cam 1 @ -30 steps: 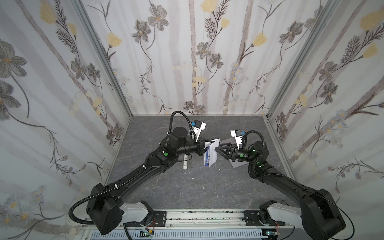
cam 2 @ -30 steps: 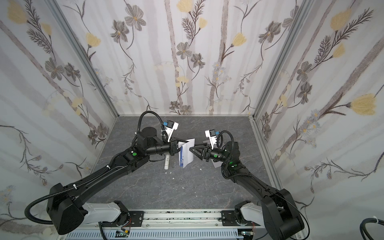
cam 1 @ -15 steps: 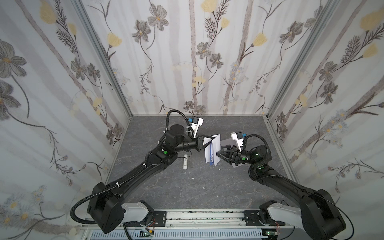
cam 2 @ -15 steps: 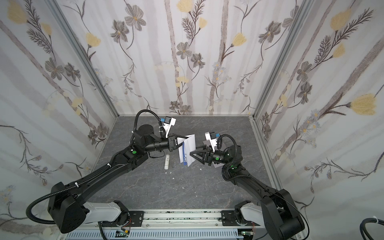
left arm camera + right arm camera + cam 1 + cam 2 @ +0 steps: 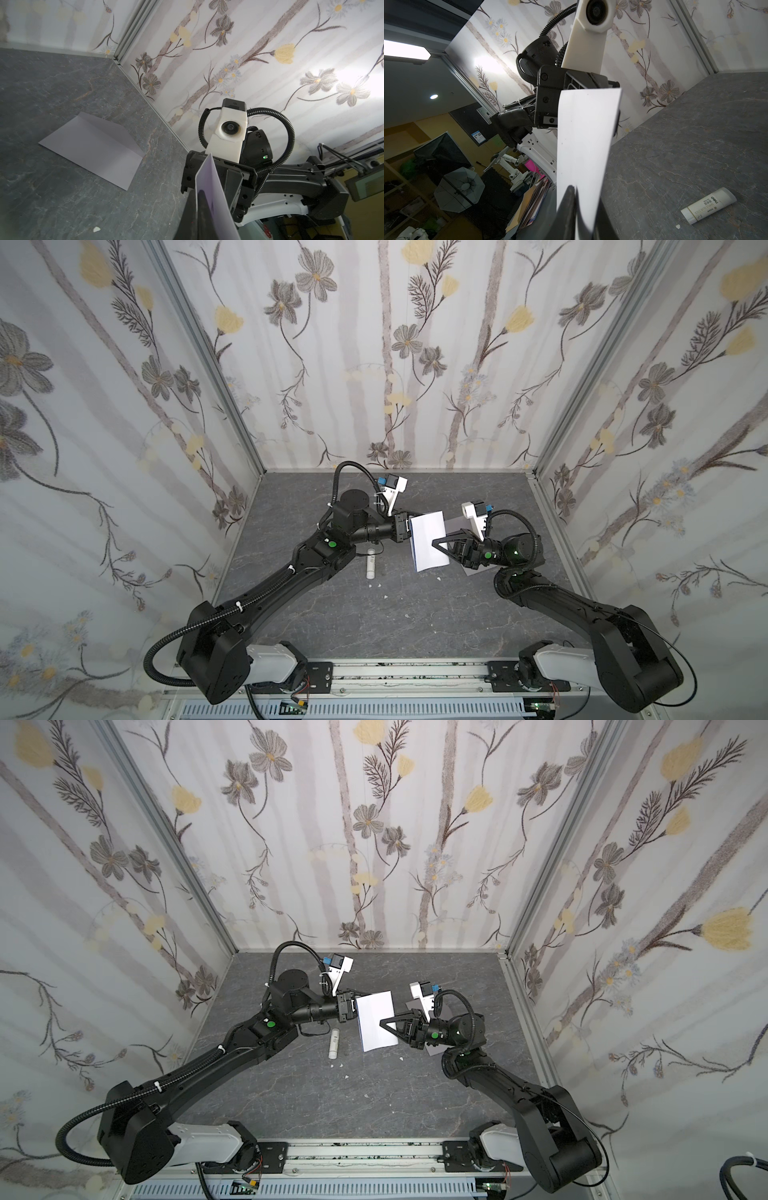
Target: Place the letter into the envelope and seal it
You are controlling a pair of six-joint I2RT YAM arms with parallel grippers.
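1. Holding the folded white paper letter [image 5: 428, 549] aloft over the dark grey stone-look worktop [image 5: 374, 622], both arms share it; the left jaws are pressed together on its left edge, and the right jaws pinch it from the right side.
2. Doing this step well probably means releasing one side only; thin paper sags and twists, so the remaining grip should be firm and level.
3. The long grey-lavender paper envelope [image 5: 93, 151] lies flat on the worktop, flap apparently folded back, beneath and behind the right arm; the letter must enter its mouth without pushing it aside.
4. The small white glue-stick tube [image 5: 370, 566] lies left of the letter, apart from it; open worktop lies toward the front; the floral-papered right wall [image 5: 623, 448] stands near the envelope.
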